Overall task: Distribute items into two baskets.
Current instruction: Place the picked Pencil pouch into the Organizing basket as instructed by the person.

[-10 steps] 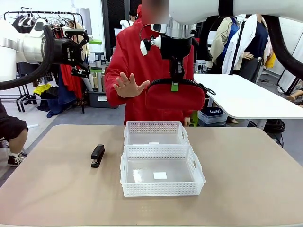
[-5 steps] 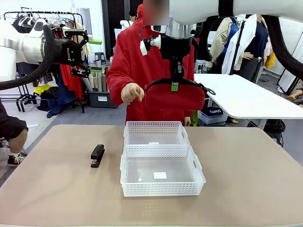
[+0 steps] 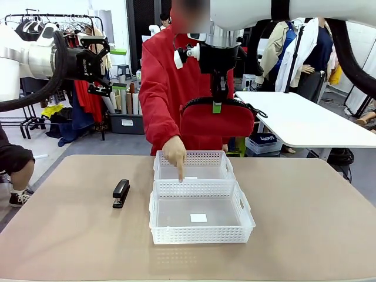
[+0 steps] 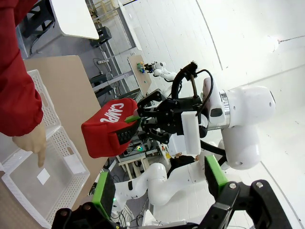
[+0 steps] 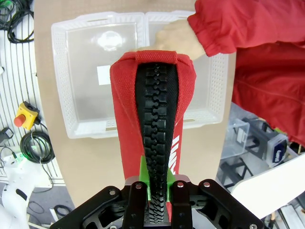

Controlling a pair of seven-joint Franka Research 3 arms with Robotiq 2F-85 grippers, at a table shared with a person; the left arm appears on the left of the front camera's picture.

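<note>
- The person's hand [image 3: 175, 154], open at chest height a second ago, is now pointing one finger down into the near basket, below the right gripper [image 3: 217, 107].
- The right gripper is still pinching the pouch [image 3: 217, 121] by its zipper [image 5: 155, 119]. The pouch is hanging just beneath it, long axis level and side to side, zipper up.
- The left gripper [image 3: 117, 69] is staying spread, off to one side.
- The pouch is red woven fabric; the baskets are white plastic lattice.
- The black stapler [image 3: 121, 192] is lying on the table [image 3: 305, 223], well below both grippers, beside the near basket [image 3: 200, 236].

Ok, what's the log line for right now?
right pincer: shut on red pouch, above baskets | left pincer: open, raised | hand: pointing down at baskets | stapler: on table, left of baskets
</note>
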